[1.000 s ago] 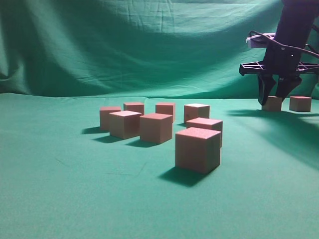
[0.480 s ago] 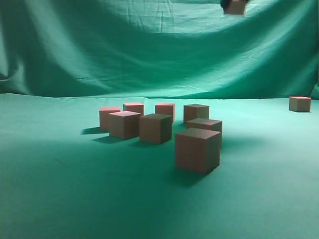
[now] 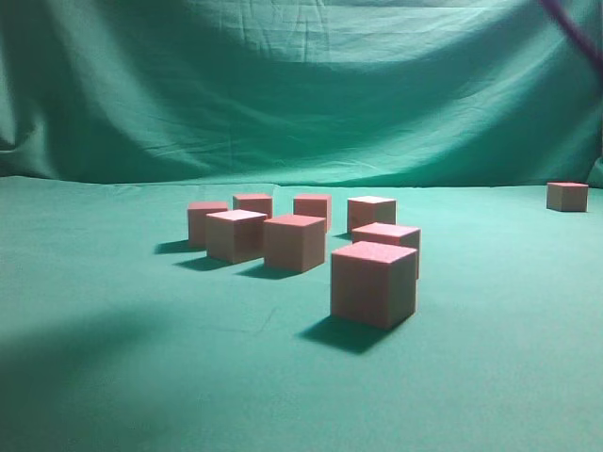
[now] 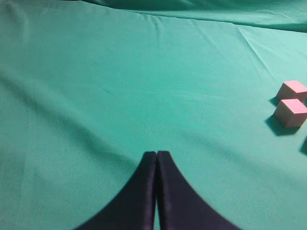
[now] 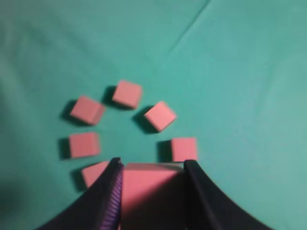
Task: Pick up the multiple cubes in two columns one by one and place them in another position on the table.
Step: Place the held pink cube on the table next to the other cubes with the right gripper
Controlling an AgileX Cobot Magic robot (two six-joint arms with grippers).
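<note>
With the right gripper (image 5: 152, 191) clamped on one small pinkish-red matte cube (image 5: 151, 191), apparently high above the clustered cubes (image 5: 124, 127), and the left gripper (image 4: 157, 160) closed empty, it should descend vertically onto clear green cloth table (image 3: 490, 377).

Below right pincer (image 5: 152, 191): loose cluster of cubes (image 5: 124, 122) obstructs; bare desk (image 5: 249, 86) open to its right

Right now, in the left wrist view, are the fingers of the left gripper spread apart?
No. The two dark fingers of the left gripper press together, with no gap and nothing between them.
</note>
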